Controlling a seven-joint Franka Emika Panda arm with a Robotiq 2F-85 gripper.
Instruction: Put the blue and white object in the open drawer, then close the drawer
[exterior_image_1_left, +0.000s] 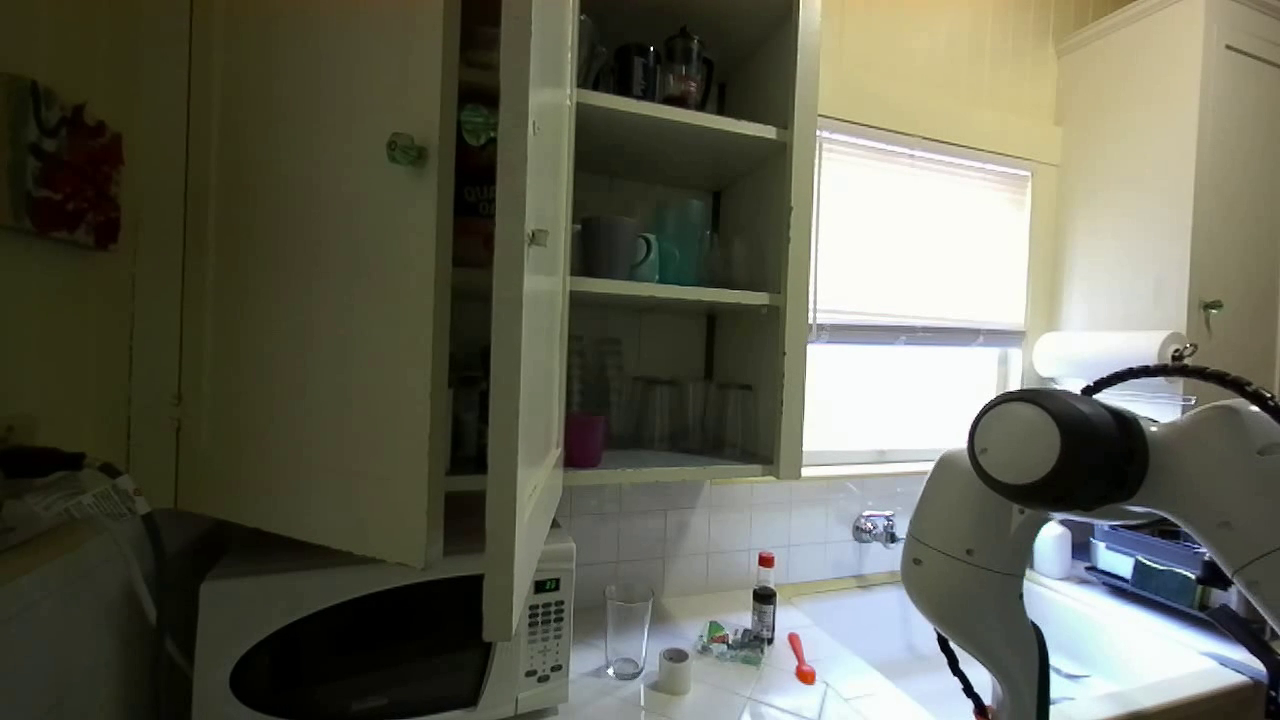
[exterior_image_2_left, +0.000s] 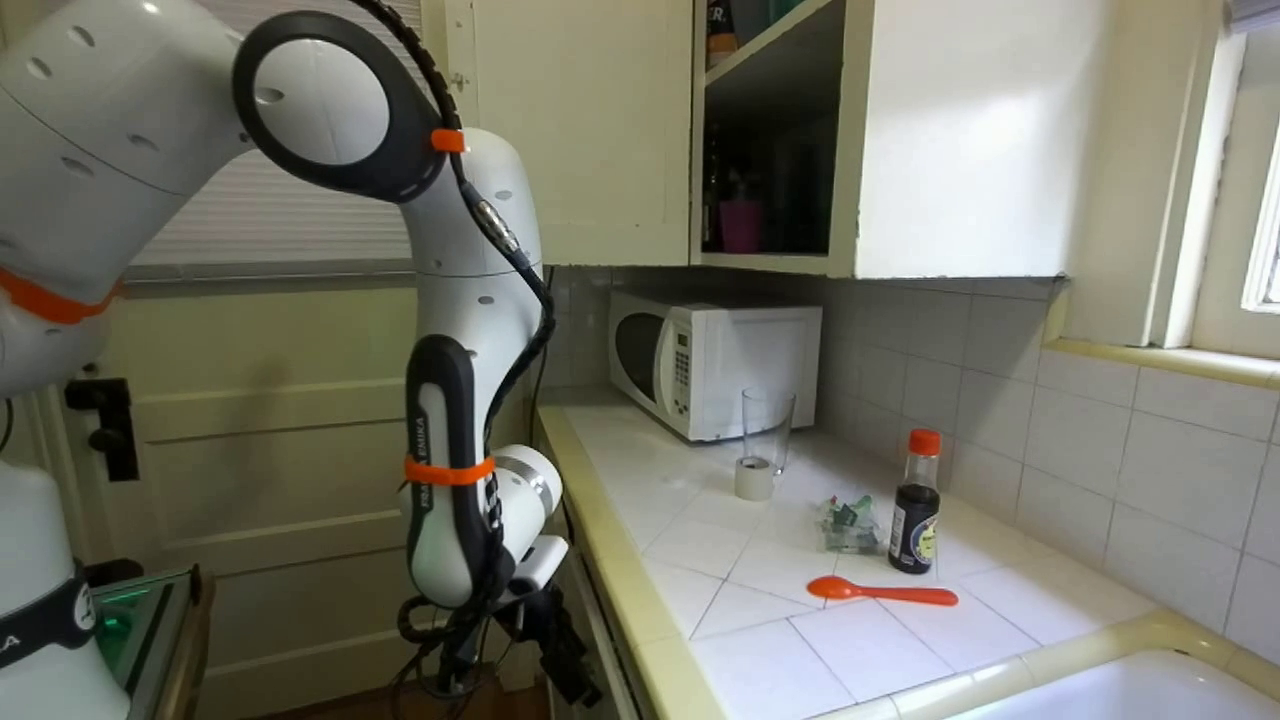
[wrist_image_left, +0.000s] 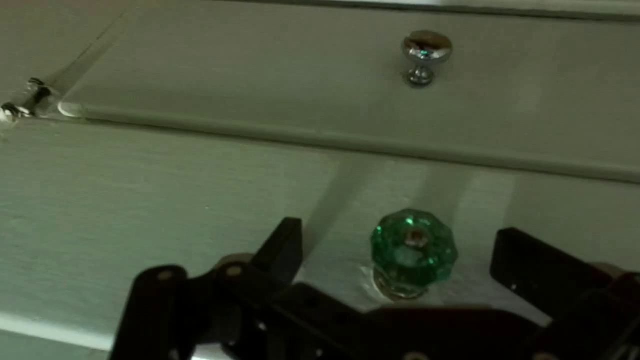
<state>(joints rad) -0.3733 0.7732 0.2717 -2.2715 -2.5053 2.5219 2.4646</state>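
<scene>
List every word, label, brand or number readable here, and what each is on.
"EMIKA": dark panel of the robot arm; adjoining letters run under an orange band.
"A": black band low on the arm; text cut off by the picture edge.
"ER.": dark container in the cupboard, partly hidden.
Too small or blurred: bottle label, microwave display and buttons, lettering between the cupboard doors.
Wrist view: none.

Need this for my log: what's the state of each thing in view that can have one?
Tool, open, holding nothing
Green-knobbed front, open or shut unclear
Cabinet door, open
Microwave, shut, display lit
Blind over sink, partly lowered
Bottle, upright, capped
Glass, upright
Spoon, lying
White roll, on end
</scene>
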